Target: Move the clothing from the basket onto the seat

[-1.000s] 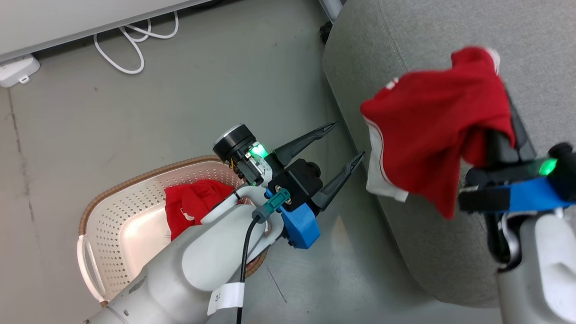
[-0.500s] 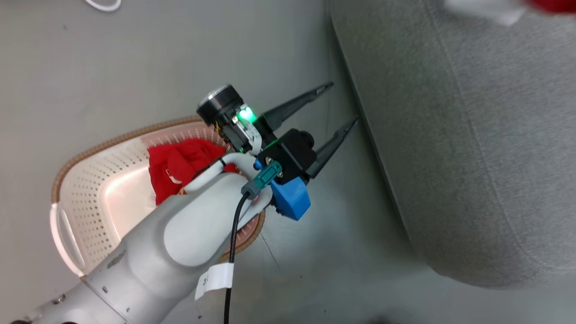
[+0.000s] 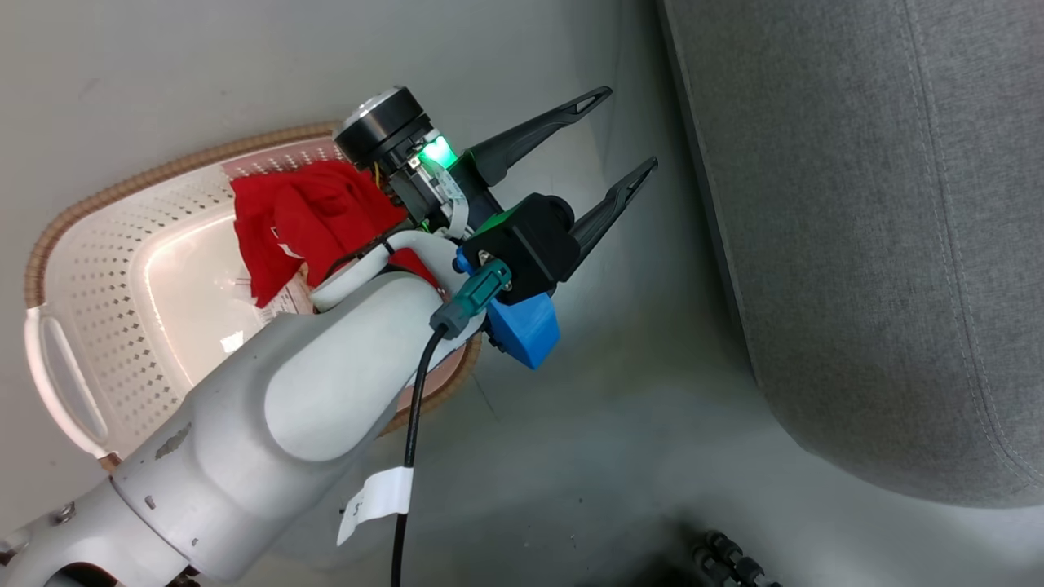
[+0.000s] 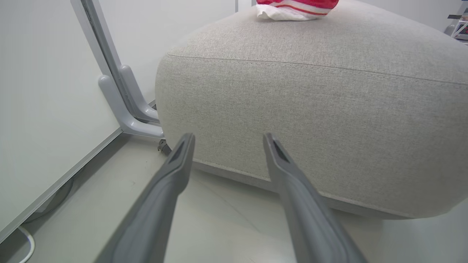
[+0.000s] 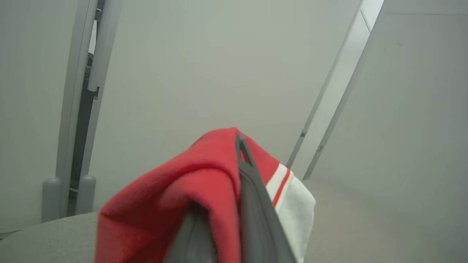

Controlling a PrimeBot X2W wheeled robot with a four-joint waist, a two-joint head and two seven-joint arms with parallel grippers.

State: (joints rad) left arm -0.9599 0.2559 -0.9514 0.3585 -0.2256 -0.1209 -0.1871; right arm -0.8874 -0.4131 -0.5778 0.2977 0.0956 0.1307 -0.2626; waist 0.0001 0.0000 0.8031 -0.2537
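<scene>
One piece of red clothing (image 3: pixel 302 216) lies bunched in the cream basket (image 3: pixel 90 269), partly under my left forearm. My left gripper (image 3: pixel 624 130) is open and empty, out past the basket's rim, over the floor beside the grey seat (image 3: pixel 856 204). In the left wrist view its fingers (image 4: pixel 228 138) point at the seat's side (image 4: pixel 292 109). A second red garment with white trim (image 4: pixel 292 7) shows at the seat's top edge. My right gripper (image 5: pixel 234 153) is shut on this red clothing (image 5: pixel 175 197), which drapes over its fingers above the seat (image 5: pixel 36 237).
Grey floor (image 3: pixel 612 424) runs between basket and seat. A white wall panel with a grey foot bracket (image 4: pixel 124 109) stands left of the seat. Dark cables (image 3: pixel 726 554) lie on the floor at the bottom edge.
The head view has swung, so the basket now sits higher and the seat fills the right. The right gripper with its red garment has left that view. The left gripper stays open.
</scene>
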